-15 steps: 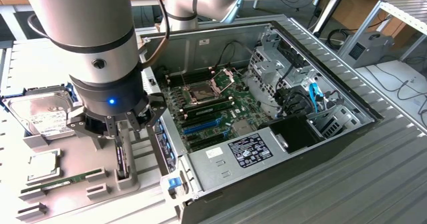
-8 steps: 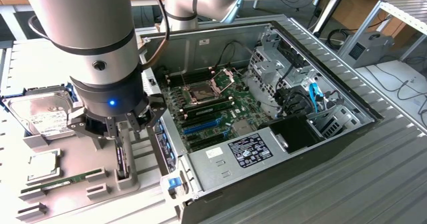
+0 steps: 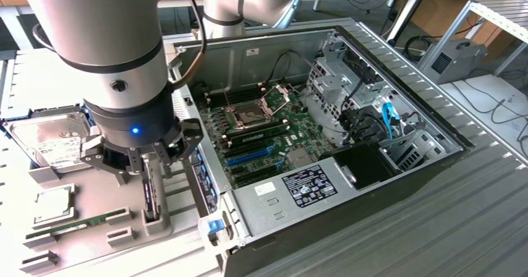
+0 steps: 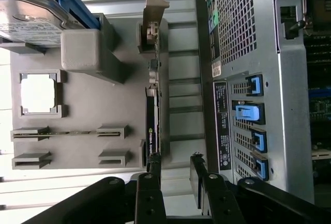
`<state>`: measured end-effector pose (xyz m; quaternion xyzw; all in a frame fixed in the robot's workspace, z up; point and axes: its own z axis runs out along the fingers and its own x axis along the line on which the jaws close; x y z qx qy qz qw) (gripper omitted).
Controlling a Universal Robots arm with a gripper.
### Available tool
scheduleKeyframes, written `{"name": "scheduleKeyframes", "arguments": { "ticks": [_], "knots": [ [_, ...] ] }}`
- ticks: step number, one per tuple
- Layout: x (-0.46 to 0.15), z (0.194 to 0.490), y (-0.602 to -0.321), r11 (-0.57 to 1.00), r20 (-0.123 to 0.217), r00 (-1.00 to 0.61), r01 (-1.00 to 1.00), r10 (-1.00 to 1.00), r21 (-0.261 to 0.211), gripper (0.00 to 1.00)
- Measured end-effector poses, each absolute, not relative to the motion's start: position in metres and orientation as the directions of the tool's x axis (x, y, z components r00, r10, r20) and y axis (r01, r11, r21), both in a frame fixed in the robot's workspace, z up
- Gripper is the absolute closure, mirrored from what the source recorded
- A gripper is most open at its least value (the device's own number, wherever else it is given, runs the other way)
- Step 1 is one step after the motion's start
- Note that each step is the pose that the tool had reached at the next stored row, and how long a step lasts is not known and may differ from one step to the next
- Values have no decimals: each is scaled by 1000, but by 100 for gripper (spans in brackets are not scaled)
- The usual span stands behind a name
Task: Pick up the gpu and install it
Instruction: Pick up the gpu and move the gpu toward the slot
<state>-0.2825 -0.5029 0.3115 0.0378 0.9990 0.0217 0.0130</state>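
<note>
gpu (image 3: 150, 196) (image 4: 151, 131) is on edge, upright in its slot in the grey holder (image 3: 86, 252) (image 4: 83, 100). Its silver bracket is at the end far from the gripper, and it isn't in the case. The gripper (image 3: 147, 166) (image 4: 175, 175) hangs right above the card's near end with jaws part open, gripping nothing. In the wrist view one finger (image 4: 154, 164) lines up with the card's edge and the other sits off toward the case side. Can't tell if anything touches.

Same holder, away from the case:
- memory stick (image 3: 83, 221) (image 4: 67, 133) in its groove
- CPU (image 3: 51, 204) (image 4: 37, 93) flat in its pocket
- hard drive (image 3: 51, 142) (image 4: 26, 22) at the far end

PC case (image 3: 429, 135) (image 4: 289, 105) lies open on the table (image 3: 462, 227), just beside the holder on the exterior view's right. The motherboard (image 3: 264, 135) is exposed, and blue latches (image 4: 253, 113) run along the rear slot panel.
</note>
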Motion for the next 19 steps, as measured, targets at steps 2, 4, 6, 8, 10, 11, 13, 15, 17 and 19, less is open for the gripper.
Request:
{"name": "scheduleKeyframes", "arguments": {
  "ticks": [2,4,6,8,10,11,13,15,17,19],
  "knots": [
    [-283,311,-503,996,-24,-997,75,76,44,64],
    [-283,310,-503,996,-24,-997,75,76,44,64],
    [-283,308,-503,996,-24,-997,75,76,44,64],
    [-283,307,-503,996,-24,-997,75,76,44,64],
    [-283,307,-503,996,-24,-997,75,76,44,64],
    [-283,306,-503,996,-24,-997,75,76,44,64],
    [-283,306,-503,996,-24,-997,75,76,44,64],
    [-283,305,-503,996,-24,-997,75,76,44,64],
    [-283,304,-503,996,-24,-997,75,76,44,64],
    [-283,303,-503,996,-24,-997,75,76,44,64]
  ]
}}
